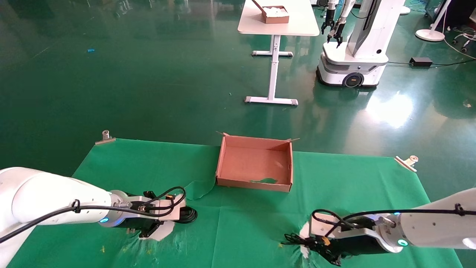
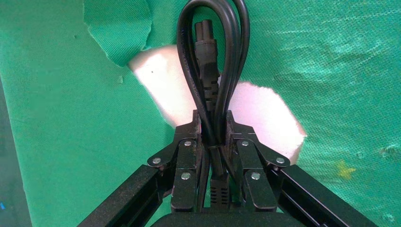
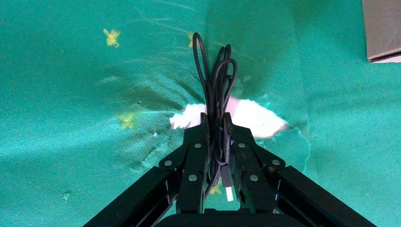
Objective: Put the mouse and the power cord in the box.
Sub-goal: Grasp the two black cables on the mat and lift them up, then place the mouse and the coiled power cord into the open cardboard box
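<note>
Closest to you, both grippers sit low over the near edge of the green cloth (image 1: 334, 175). Your left gripper (image 2: 213, 126) is clamped on the power cord (image 2: 210, 56), pinching its bundled loops together where a thin tie seems to bind them. Your right gripper (image 3: 215, 124) is closed around a bunch of thin wire (image 3: 215, 80), with a small plug (image 3: 229, 193) hanging between the fingers; the mouse itself you cannot see in any view.

Expect the power cord to be fairly stiff and springy, with a glossy jacket that could slip, so a grip at the tied waist looks soundest. That thin wire is light and floppy; if the mouse hangs from it, it may swing.

Ahead of both arms, the box (image 1: 227, 160) sits open and empty at the cloth's far middle, well apart from either gripper. Under each gripper the cloth is torn, showing white tabletop. Clips hold its far corners. Beyond, you have a shiny green floor, a white table (image 1: 297, 22) and another robot (image 1: 357, 56).
</note>
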`<state>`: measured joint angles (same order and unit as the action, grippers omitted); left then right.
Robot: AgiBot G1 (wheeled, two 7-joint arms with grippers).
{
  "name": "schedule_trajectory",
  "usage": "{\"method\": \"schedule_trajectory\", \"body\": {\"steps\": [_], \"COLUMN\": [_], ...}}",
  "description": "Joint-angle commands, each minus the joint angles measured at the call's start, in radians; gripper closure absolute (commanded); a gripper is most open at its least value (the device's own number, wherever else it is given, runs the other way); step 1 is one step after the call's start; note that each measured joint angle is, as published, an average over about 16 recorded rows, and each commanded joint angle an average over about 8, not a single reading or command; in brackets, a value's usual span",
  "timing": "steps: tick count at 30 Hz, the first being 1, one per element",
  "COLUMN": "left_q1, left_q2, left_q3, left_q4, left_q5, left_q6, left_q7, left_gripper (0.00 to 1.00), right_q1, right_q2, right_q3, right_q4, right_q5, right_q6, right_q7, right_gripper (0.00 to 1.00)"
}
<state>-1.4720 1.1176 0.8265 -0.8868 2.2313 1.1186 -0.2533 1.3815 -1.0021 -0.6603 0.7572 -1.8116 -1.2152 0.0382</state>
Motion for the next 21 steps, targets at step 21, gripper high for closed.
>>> {"method": "schedule_trajectory", "body": {"steps": [21], "left_q1": [-0.138], "left_q2": [0.229], "left_q3": [-0.069], "left_q4": [0.057], "left_q5": [-0.234], "left_q6": [-0.222], "left_q7": [0.225], "left_gripper": [1.0], "right_q1": [0.216], "right_q2": [0.133], "right_q3": [0.112], "right_q4": [-0.008], "right_q5": [0.036], "right_q6": [0.064], "right_q7": [0.048], "right_gripper": [1.0]}}
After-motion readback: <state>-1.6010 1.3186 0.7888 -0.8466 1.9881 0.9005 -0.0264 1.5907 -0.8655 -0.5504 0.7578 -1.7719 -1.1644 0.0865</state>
